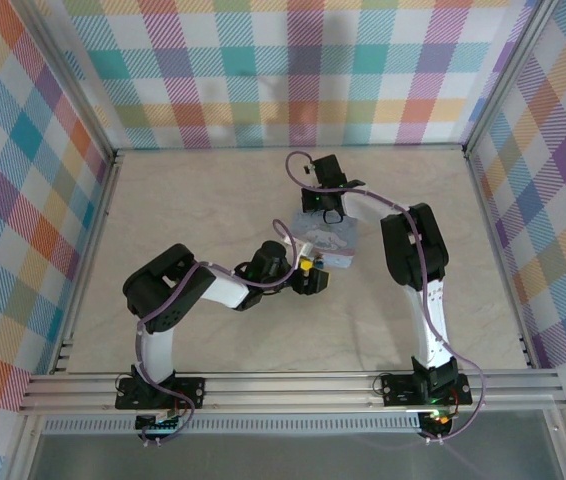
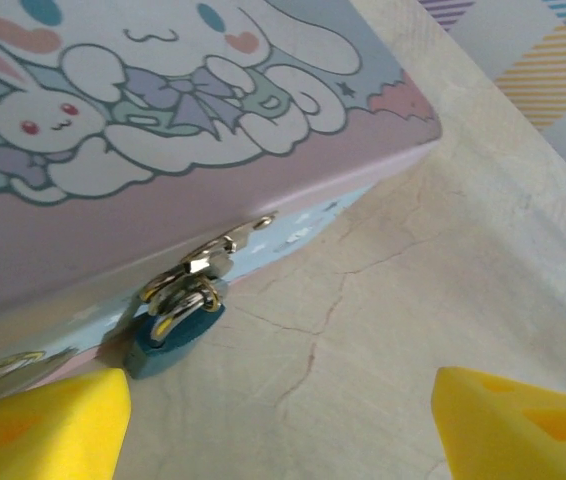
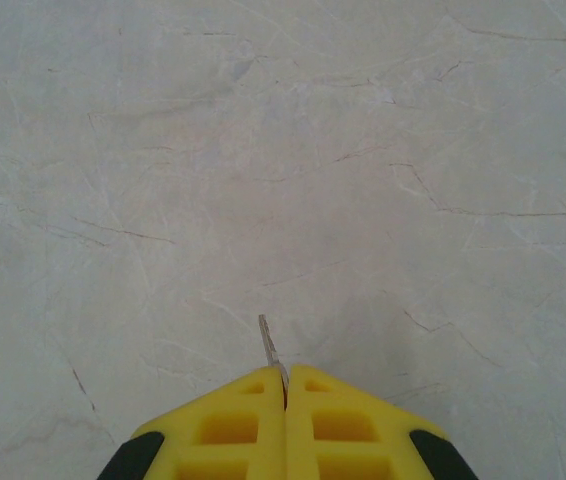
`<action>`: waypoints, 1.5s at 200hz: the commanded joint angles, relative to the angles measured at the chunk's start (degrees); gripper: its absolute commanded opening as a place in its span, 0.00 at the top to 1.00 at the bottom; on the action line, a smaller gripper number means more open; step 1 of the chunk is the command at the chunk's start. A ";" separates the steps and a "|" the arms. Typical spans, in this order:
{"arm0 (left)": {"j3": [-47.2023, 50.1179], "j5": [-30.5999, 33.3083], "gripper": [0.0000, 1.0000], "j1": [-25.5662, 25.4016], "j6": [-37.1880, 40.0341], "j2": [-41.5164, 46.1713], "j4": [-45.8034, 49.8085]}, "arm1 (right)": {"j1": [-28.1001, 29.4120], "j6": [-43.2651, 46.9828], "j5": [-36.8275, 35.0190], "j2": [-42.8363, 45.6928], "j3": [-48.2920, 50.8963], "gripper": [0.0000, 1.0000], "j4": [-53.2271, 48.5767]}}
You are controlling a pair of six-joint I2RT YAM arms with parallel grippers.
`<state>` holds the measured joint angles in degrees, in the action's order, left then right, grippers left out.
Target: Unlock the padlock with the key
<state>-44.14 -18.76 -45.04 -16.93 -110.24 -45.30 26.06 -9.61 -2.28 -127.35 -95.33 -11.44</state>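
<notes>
From above, we see the pastel blue-pink rectangular tin (image 1: 335, 242) lying near the middle of the pale marbled table (image 1: 193, 200). The left gripper (image 1: 309, 280) is just beside the tin's near left corner, and the right gripper (image 1: 323, 208) is at its far edge. In the left wrist view, we find the small blue padlock (image 2: 175, 338) with a silvery shackle hanging from the metal hasp (image 2: 213, 258) on the tin's side wall, its body low by the table. It sits just ahead of the left-hand yellow finger (image 2: 48, 425), and the jaws stand wide apart with nothing between them. In the right wrist view, the yellow fingers (image 3: 233, 425) are pressed together on the thin grey metal key (image 3: 267, 345), whose tip juts forward over bare table.
</notes>
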 commanded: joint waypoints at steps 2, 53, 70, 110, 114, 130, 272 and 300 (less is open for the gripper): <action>-2.06 -5.25 0.21 -0.54 -1.24 -0.82 -4.01 | 0.54 0.03 1.10 2.19 0.91 1.00 -0.85; -2.44 -5.86 0.24 -0.23 -3.35 -1.44 -3.26 | 0.52 0.68 0.58 3.28 1.54 1.00 -0.90; -1.13 -3.83 0.20 -0.09 -3.44 -0.33 -2.98 | 0.57 0.98 -0.19 3.90 0.99 1.00 -1.82; 2.01 -3.03 0.16 1.32 -5.01 2.37 -2.18 | -0.08 0.28 -6.00 5.81 -2.51 1.00 -7.08; 2.32 -3.01 0.15 1.58 -5.39 2.55 -2.18 | -0.28 -0.06 -6.47 5.99 -3.04 1.00 -7.80; 2.98 -4.00 0.15 2.56 -6.76 3.32 -1.93 | -1.03 -1.66 -8.90 6.67 -4.91 1.00 -11.01; -0.63 2.61 0.13 2.11 -1.69 3.69 5.35 | -6.27 -11.35 -22.50 15.26 10.36 1.00 -18.21; -1.72 2.82 0.13 1.62 -1.78 2.15 4.83 | -6.12 -13.00 -18.31 14.54 11.68 1.00 -17.00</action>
<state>-43.79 -16.58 -42.63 -20.05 -106.45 -39.09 19.81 -20.27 -23.88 -113.65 -84.79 -29.34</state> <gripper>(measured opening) 0.867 0.063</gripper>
